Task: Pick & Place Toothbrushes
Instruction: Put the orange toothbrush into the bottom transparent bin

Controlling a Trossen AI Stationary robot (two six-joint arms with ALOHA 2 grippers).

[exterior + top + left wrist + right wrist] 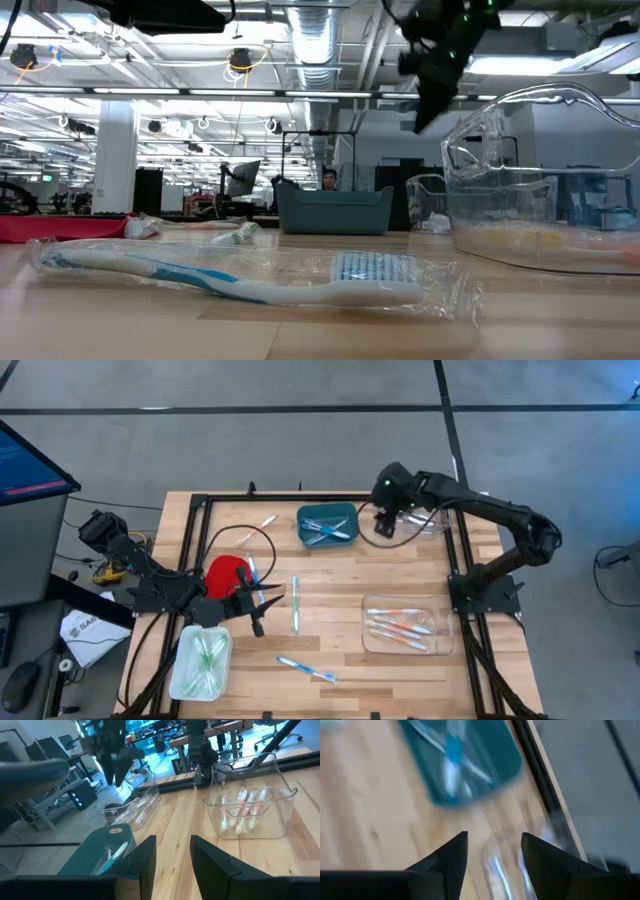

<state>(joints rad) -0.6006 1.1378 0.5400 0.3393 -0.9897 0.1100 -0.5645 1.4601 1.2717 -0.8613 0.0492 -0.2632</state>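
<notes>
two dark arms work over the wooden bench (330,650), which is the largest thing in the high view. the left arm reaches in from the left side, and the left end effector (262,603) is well above the bench beside a red container (224,573); in its wrist view its fingers (145,862) stand a little apart with nothing between them. the right arm comes from the right edge, and the right end effector (385,518) hangs over a clear container (405,525) at the far side; its fingers (449,855) are also narrowly apart and hold nothing. next to this one is a teal bin (328,525) with blue toothbrushes (330,532) inside. a bigger clear tray (408,625) lies on the right part of the bench and holds orange-red toothbrushes (400,626). a pale tray (201,663) at the near left corner holds light green toothbrushes (205,657). some brushes still lie loose on the wood: a light green toothbrush (296,605) in the middle, a blue toothbrush (306,669) near the front edge, which fills the low view in its clear wrapper, and a small white one (267,521) at the far side.
</notes>
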